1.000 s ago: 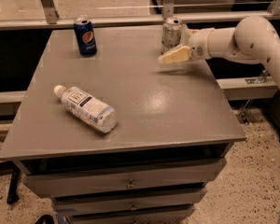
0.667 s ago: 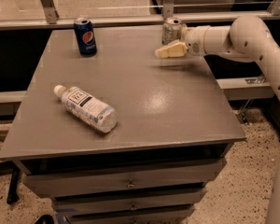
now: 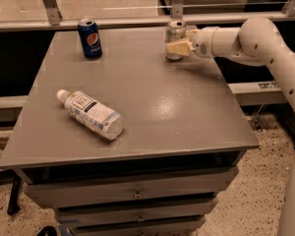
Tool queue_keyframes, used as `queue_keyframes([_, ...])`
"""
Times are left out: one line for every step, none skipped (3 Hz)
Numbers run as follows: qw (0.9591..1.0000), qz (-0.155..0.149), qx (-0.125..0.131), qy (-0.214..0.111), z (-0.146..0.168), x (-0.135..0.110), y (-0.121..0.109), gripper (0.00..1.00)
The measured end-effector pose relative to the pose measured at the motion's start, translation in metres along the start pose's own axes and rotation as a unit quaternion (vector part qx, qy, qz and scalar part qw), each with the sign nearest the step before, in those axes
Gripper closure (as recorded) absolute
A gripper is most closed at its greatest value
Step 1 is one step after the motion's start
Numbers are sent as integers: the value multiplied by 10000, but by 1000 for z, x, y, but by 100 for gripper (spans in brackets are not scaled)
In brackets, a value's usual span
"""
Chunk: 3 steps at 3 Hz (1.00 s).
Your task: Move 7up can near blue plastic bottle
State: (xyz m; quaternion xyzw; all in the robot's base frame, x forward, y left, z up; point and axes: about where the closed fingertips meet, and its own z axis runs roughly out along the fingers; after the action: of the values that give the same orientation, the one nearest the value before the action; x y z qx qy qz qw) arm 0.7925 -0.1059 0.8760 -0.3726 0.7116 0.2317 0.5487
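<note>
The 7up can [image 3: 173, 31], silvery with green markings, stands upright at the table's far right. My gripper [image 3: 178, 45] reaches in from the right and is right at the can, overlapping its lower right side. The blue plastic bottle [image 3: 91, 113], clear with a white cap and pale label, lies on its side at the front left of the table, far from the can.
A dark blue Pepsi can [image 3: 90, 38] stands upright at the far left of the grey table [image 3: 162, 112]. A metal rail [image 3: 113, 21] runs behind the table. Drawers sit below the tabletop. My white arm [image 3: 265, 43] extends along the right side.
My gripper has moved left and slightly away from me, from just right of the 7up can to right against it. The 7up can has moved slightly left; the bottle and Pepsi can have not moved.
</note>
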Motion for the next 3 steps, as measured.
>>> queue_keyframes([9997,220,-53,-51,-10,-9,12,86])
queue_keyframes([9982,494,-343,-18,-28,-23,42,100])
queue_keyframes([9901,955,-1024,81,-45,-21,84,100])
